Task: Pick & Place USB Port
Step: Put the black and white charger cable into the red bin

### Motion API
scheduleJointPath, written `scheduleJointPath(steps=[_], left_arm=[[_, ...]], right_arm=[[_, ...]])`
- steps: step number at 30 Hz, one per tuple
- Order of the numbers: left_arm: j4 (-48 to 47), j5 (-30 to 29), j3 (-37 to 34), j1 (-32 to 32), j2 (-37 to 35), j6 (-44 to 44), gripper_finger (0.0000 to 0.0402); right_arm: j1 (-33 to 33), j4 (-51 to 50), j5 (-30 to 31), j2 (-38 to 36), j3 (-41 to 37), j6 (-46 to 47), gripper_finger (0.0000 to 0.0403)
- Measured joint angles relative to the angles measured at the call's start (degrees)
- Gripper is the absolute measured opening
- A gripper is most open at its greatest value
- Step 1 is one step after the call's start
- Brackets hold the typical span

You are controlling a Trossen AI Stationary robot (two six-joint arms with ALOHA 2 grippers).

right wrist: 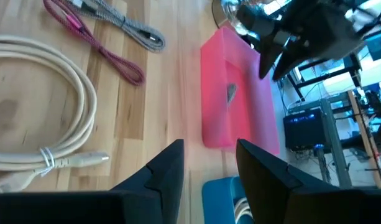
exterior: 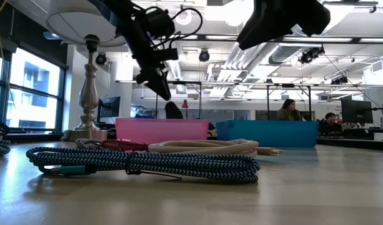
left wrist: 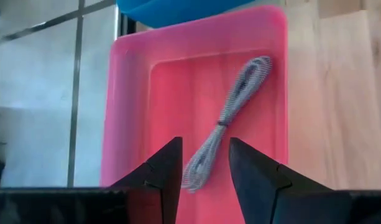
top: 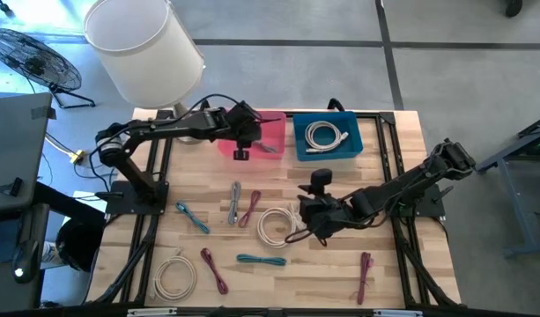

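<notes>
A grey braided cable bundle (left wrist: 234, 118) lies flat on the floor of the pink bin (top: 252, 132). My left gripper (left wrist: 202, 158) hovers open above that bin, over the cable's near end and apart from it; it also shows in the high view (top: 241, 151). A white cable (top: 325, 136) lies in the blue bin (top: 353, 145). My right gripper (right wrist: 209, 158) is open near the table's middle, above bare wood. It is just right of a coiled white cable (right wrist: 47, 130) and points toward the pink bin (right wrist: 240, 99).
Several bundled cables lie on the wooden table: teal (top: 192, 216), grey (top: 235, 202), maroon (top: 250, 209), a white coil (top: 174, 273), maroon (top: 214, 269), teal (top: 261, 260) and maroon (top: 365, 273). A lamp with a white shade (top: 142, 44) stands at the far left corner.
</notes>
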Motion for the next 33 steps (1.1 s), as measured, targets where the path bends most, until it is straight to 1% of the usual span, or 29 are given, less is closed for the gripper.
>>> scheduleJointPath(steps=[5,8,11,13,17,19,22,27,33], left_arm=[[-4.6,3.2,0.0,0.0,-4.5,-0.9,0.0126],[-14.1,6.7,2.3,0.0,-8.2,-4.9,0.0126],[-26.1,12.0,5.6,-0.4,-10.8,-12.5,0.0126],[-33.1,13.8,6.5,-1.2,-12.1,-17.9,0.0126],[-41.0,13.0,6.6,-5.5,-13.3,-30.1,0.0127],[-43.2,11.8,6.0,-8.1,-13.3,-37.0,0.0127],[-42.9,9.8,3.8,-12.3,-13.2,-45.8,0.0127],[-40.5,10.0,-1.8,-18.8,-12.4,-55.9,0.0127],[-27.5,10.1,-10.3,-25.4,-12.4,-70.2,0.0127]], right_arm=[[0.0,-2.4,0.4,0.0,0.0,2.0,0.0138],[0.0,-3.5,0.4,0.0,0.0,3.1,0.0138],[0.0,-3.7,0.4,0.0,0.0,3.7,0.0138],[0.0,-3.8,0.4,0.0,0.0,3.7,0.0138],[0.0,-3.7,0.1,0.0,0.0,3.7,0.0138],[0.0,-3.7,-0.1,0.0,0.0,3.7,0.0138],[0.0,-3.7,-1.1,0.0,0.0,3.7,0.0138],[0.0,-3.8,-4.1,0.0,0.0,3.4,0.0138],[0.0,-4.2,-5.0,0.0,0.0,2.2,0.0138]])
